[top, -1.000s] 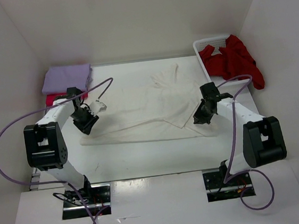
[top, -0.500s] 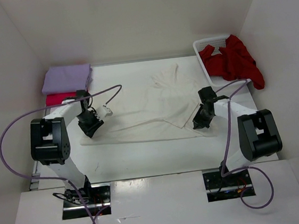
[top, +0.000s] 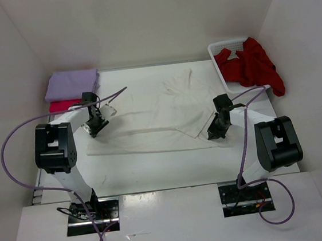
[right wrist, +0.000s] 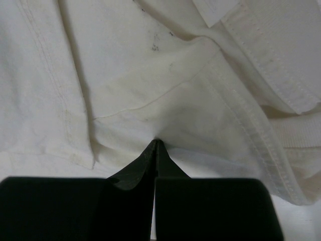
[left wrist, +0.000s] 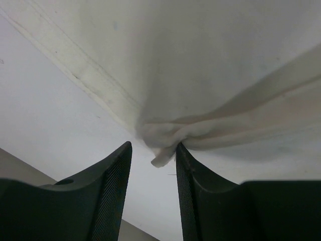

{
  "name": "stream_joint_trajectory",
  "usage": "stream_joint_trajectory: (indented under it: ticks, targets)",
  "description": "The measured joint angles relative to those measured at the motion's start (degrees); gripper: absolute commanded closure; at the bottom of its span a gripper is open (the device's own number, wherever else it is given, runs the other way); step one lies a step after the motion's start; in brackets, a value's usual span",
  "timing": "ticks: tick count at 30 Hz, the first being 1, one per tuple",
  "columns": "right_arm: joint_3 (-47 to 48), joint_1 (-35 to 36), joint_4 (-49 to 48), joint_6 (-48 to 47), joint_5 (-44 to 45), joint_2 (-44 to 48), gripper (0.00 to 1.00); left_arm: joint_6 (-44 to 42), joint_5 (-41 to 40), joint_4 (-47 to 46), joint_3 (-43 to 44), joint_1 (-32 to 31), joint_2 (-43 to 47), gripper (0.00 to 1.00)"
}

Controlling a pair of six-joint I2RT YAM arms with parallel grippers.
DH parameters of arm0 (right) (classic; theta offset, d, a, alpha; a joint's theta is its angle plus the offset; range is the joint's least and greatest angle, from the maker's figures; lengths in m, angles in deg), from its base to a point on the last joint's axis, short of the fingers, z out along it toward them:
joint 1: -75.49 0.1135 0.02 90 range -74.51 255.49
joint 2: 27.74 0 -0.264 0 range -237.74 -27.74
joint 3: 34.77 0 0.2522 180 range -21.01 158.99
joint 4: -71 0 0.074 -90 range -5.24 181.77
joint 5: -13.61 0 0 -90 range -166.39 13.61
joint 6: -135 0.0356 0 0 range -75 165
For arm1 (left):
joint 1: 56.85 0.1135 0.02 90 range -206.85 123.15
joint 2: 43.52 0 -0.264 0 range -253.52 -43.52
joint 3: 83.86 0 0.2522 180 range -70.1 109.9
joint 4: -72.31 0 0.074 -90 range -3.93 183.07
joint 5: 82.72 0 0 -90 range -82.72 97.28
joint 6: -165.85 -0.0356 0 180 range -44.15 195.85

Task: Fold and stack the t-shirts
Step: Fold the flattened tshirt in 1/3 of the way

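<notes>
The cream white t-shirt (top: 160, 112) lies spread across the middle of the table. My left gripper (top: 96, 127) is low at its left edge. In the left wrist view the left gripper (left wrist: 153, 148) is open, with a bunched corner of the cream shirt (left wrist: 163, 138) at the tips, touching the right finger (left wrist: 193, 186). My right gripper (top: 213, 133) is at the shirt's right front edge. In the right wrist view it (right wrist: 156, 143) is shut, its empty tips touching the cream shirt (right wrist: 150, 85). The lavender shirt (top: 72, 83) lies folded on the magenta-pink one (top: 60, 105). The dark red shirt (top: 254, 64) hangs over the basket.
The white lattice basket (top: 222, 48) stands at the back right corner, against the right wall. The folded stack sits at the back left, just behind my left arm. White walls close in the table on three sides.
Both arms have dropped lower onto the shirt. The left gripper has shifted a little back at the shirt's left edge; the right gripper has shifted slightly forward at the right edge.
</notes>
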Motion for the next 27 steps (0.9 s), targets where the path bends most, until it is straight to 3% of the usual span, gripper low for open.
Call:
stream_joint_trajectory:
  ticks: [8,15,16,17,19,22,24,26,27]
  targets:
    - [-0.1,0.0,-0.2,0.0,0.2,0.0,1.0,7.5,-1.6,-2.1,12.5,1.9,-8.0,0.52]
    - [0.0,0.0,1.4,0.4,4.5,5.3,0.99,11.9,-1.1,-1.3,21.7,8.0,-8.8,0.41]
    - [0.2,0.0,2.1,0.5,5.6,6.7,0.97,12.2,-0.9,-0.9,22.0,8.8,-8.7,0.41]
    - [0.6,0.0,2.7,0.5,6.4,7.8,0.81,12.5,-0.7,-0.3,22.0,9.3,-8.5,0.39]
    - [2.2,0.0,4.6,1.2,8.4,9.8,0.6,13.2,-0.2,1.5,21.9,9.8,-8.2,0.39]
    - [4.9,0.0,7.8,2.2,11.1,11.9,0.51,13.4,0.9,3.2,19.6,10.1,-6.8,0.39]
    - [5.6,0.0,9.6,3.8,11.8,13.7,0.43,13.3,2.2,4.9,15.1,10.2,-4.0,0.39]
    - [5.4,0.0,11.9,5.4,12.2,16.2,0.43,13.1,3.3,6.7,9.6,10.3,-0.8,0.38]
    - [5.0,0.0,12.8,6.5,12.5,17.8,0.38,13.1,3.8,7.5,6.8,10.3,0.7,0.38]
